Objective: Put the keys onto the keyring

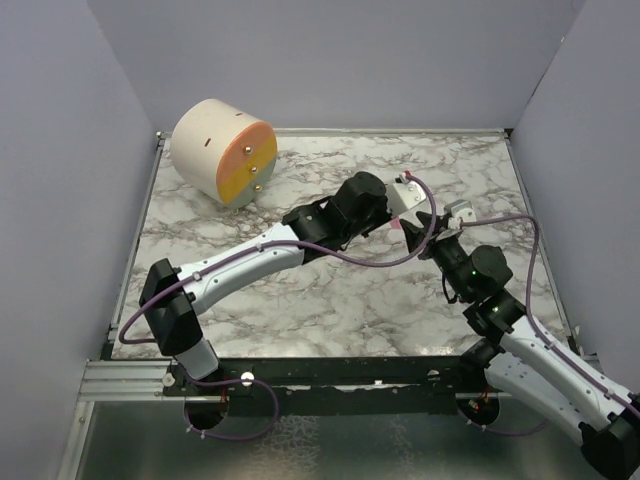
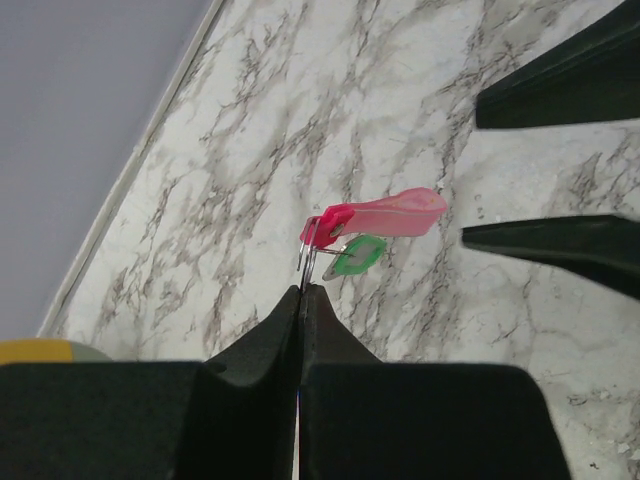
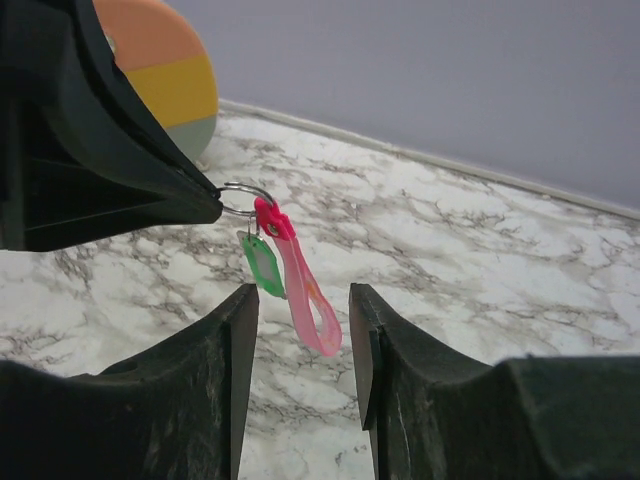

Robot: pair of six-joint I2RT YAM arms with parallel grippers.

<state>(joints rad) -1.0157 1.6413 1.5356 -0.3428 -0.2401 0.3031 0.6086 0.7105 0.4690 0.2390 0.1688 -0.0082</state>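
My left gripper (image 2: 303, 292) is shut on the thin silvery ring (image 2: 310, 250) of the keyring and holds it above the marble table. The pink-red strip tag (image 2: 395, 215) hangs from the ring. The small green key (image 2: 358, 255) hangs from the ring beside the strip. In the right wrist view the ring (image 3: 240, 197), the key (image 3: 262, 263) and the strip (image 3: 310, 300) dangle from the left gripper's tip (image 3: 212, 205). My right gripper (image 3: 302, 290) is open, its two fingers on either side of the strip's lower end, not touching it. In the top view both grippers meet mid-table (image 1: 410, 222).
A cream cylinder (image 1: 225, 150) with an orange, yellow and grey face lies on its side at the table's far left; it also shows in the right wrist view (image 3: 165, 70). Grey walls bound the marble table (image 1: 300, 300) on three sides.
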